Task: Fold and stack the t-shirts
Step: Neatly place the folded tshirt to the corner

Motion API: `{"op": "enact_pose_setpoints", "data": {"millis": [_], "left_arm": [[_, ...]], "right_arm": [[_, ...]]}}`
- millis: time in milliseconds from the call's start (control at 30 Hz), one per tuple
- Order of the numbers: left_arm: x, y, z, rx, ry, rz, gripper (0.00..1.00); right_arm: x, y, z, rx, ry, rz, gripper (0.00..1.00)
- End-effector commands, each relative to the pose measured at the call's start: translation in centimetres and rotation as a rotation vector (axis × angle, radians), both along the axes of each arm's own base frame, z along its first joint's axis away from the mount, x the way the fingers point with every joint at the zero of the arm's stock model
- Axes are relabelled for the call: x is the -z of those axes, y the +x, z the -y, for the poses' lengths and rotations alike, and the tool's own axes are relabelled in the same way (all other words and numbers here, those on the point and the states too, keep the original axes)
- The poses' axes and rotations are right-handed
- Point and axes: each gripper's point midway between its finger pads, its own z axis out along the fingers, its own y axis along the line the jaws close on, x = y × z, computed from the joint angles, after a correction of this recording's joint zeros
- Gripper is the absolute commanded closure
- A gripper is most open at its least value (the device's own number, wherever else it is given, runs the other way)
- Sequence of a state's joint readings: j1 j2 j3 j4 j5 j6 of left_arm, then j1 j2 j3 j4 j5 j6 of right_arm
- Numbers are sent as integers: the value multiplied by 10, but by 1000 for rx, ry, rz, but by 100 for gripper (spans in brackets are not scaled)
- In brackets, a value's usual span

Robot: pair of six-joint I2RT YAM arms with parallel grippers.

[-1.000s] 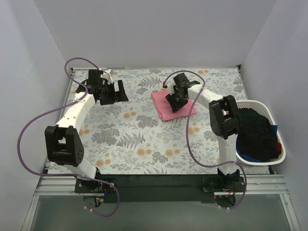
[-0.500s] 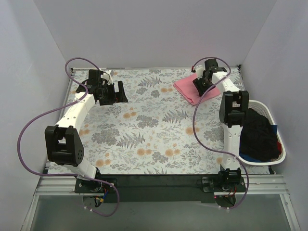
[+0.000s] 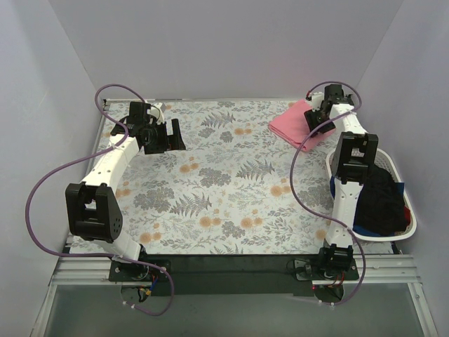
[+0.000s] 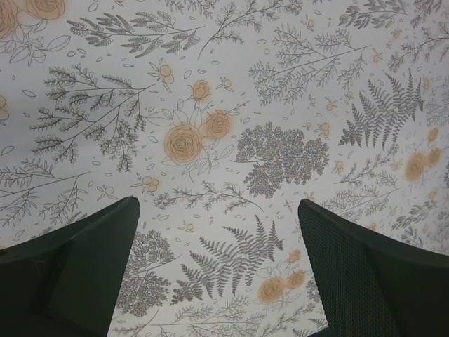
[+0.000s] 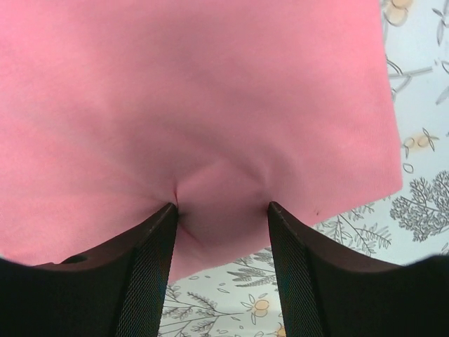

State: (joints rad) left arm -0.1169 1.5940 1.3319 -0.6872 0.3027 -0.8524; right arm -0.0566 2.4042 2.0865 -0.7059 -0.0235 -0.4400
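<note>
Right wrist view is filled by the salmon-pink t-shirt (image 5: 210,91), folded into a flat, smooth-faced pad with a straight edge on the right and a rounded lower corner. Beyond it lies the floral tablecloth (image 5: 421,175). The right gripper (image 5: 221,207) has both fingers (image 5: 147,267) pressed tip-down into the cloth near that lower edge. They stand partly apart, and a low pucker of fabric sits between them, with creases running out from each tip. Whether that pucker is truly pinched or only pushed up cannot be told.

From the top external camera, the salmon-pink t-shirt (image 3: 291,125) lies at the far right corner of the table. The right gripper (image 3: 317,121) is on its right side and the arm is stretched well out. Just beside that arm, in the white laundry basket (image 3: 410,217), sits a heap of dark t-shirts (image 3: 375,196), mostly black with a little blue and red showing at the edges.

The left gripper (image 3: 168,135) hangs over bare tablecloth at the far left, well apart from any shirt. In its wrist view the left gripper (image 4: 217,202) is spread wide with nothing between its fingers.
</note>
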Motion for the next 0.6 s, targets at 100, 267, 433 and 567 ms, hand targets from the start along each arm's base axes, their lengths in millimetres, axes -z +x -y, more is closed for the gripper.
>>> {"op": "enact_pose_setpoints", "data": {"millis": [100,267,433,567], "left_arm": [[-8,0,-4,-2,12,18,3],[-6,-2,-2,3,-4,4,3],[-7,-2,0,8,-11,3,3],[-8,-3,0,7,-9,2,3]], "right_arm": [[43,-56,47,147,10,-210,40],[5,-66,5,-5,180,-169,36],[-40,-51,-15,-174,187,-43,24],[-57,-34,-16,-296,97,25,12]]}}
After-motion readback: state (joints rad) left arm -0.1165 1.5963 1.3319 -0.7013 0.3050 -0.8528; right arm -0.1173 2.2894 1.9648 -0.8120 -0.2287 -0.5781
